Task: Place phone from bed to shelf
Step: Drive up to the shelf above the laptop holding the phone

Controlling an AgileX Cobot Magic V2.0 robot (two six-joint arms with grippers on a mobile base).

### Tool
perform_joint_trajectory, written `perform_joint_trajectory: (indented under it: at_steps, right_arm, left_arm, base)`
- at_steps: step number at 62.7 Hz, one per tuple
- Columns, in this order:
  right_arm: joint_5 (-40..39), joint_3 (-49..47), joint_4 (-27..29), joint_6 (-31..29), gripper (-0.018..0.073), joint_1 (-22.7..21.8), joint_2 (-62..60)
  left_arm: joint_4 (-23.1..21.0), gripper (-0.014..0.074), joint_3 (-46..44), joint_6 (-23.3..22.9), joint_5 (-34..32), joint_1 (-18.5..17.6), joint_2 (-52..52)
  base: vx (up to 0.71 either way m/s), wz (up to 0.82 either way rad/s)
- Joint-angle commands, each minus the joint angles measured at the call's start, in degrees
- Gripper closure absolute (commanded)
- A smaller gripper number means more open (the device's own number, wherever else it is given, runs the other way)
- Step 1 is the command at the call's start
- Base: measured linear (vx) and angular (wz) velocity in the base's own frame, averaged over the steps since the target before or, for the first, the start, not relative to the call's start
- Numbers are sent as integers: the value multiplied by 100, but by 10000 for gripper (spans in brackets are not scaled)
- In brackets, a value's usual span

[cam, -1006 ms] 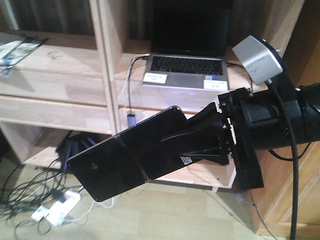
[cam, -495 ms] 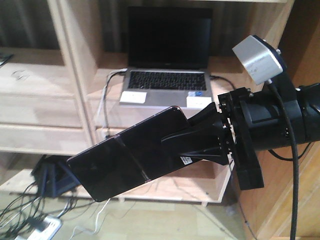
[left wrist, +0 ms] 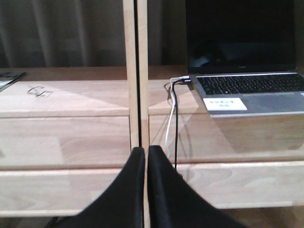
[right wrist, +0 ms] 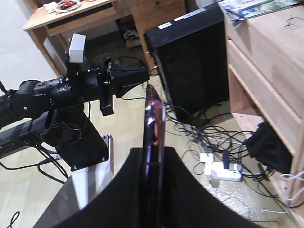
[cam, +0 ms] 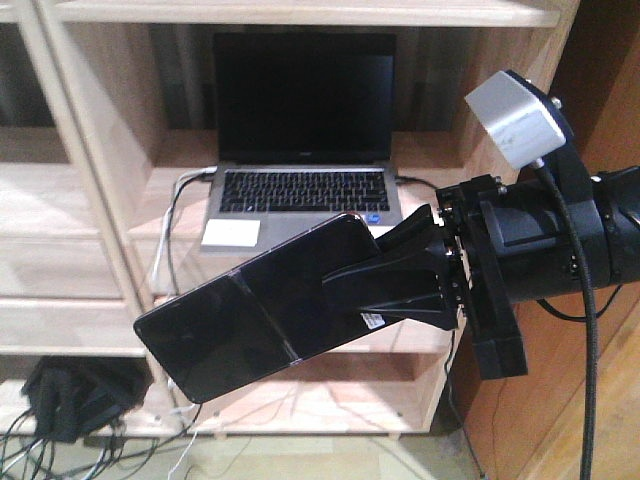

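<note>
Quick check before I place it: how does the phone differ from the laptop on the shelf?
The phone hangs in the air, clamped in the right gripper; the laptop rests on a shelf board. The phone is unfolded flat and tilted; the laptop stands open, screen upright. The laptop has cables plugged in; none show on the phone. Both have dark, blank screens.

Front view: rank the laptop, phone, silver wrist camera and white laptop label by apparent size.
1. laptop
2. phone, though it is nearer the camera, which enlarges it
3. silver camera
4. white label
</note>
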Motion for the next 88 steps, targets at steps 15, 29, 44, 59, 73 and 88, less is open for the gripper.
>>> perform_joint_trajectory:
  at_steps: [15,29,44,59,73,88]
  right_arm:
    - [461,-152,533,-14,561,-2,-152]
    - [461,-152,533,-14,561,-2,-152]
    - [461,-152,533,-14,561,-2,-152]
    - [461,-152,533,-14,561,-2,-152]
    - [461,-152,533,-14,561,-2,-152]
    - [461,-152,533,-14,561,-2,-152]
  left_arm:
    - [-34,596,3,-22,-443,-19,-35]
    - [-34,596,3,-22,-443,-19,-35]
    - [-34,596,3,-22,-443,-19,-35]
    - [-34,596,3,-22,-443,-19,-35]
    - [-34,596,3,-22,-443,-19,-35]
    - [-34,596,3,-22,-443,-19,-35]
  base:
    - [17,-6]
    - [15,-3]
    - [13,-1]
    - [11,0]
    - [10,-2]
    - [10,-1]
